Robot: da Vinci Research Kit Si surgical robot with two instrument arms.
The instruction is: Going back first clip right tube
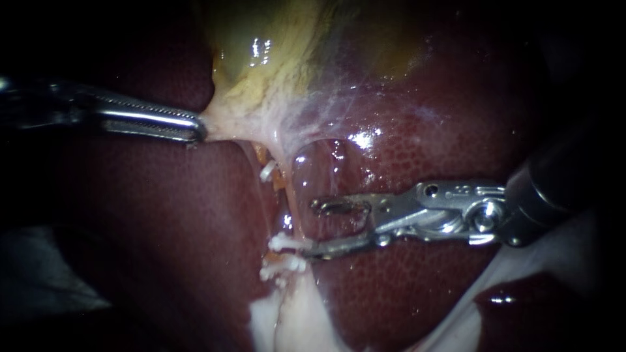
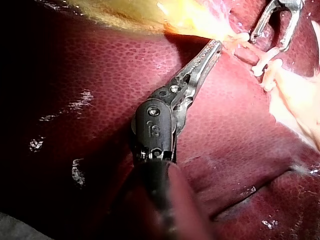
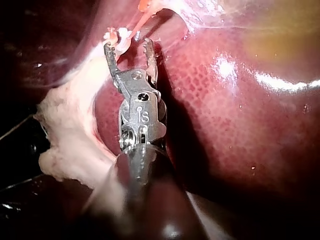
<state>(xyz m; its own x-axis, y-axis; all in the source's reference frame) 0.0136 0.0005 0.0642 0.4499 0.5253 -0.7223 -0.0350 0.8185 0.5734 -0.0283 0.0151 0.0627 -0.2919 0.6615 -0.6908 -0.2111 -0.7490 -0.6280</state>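
Several clips (image 1: pixel 285 242) — right instrument (image 1: pixel 312 228) just beside

Ahead of your left instrument's (image 1: pixel 195 127) silver, finely ridged jaws, you have the gallbladder (image 1: pixel 261 45) in yellow-green fading to a creamy, white-veined web. All around both instruments the liver (image 1: pixel 163 221) is deep maroon, stippled with a fine darker mesh and dotted with white glints. Just ahead of the bright steel jaws of your right instrument (image 1: pixel 313 228), whose shaft is matt black, the tube (image 1: pixel 279 182) runs pale orange-pink, and the clips (image 1: pixel 282 242) at its jaw tips are chalk white, beside a ragged cream-white fringe of tissue (image 1: pixel 261 319).
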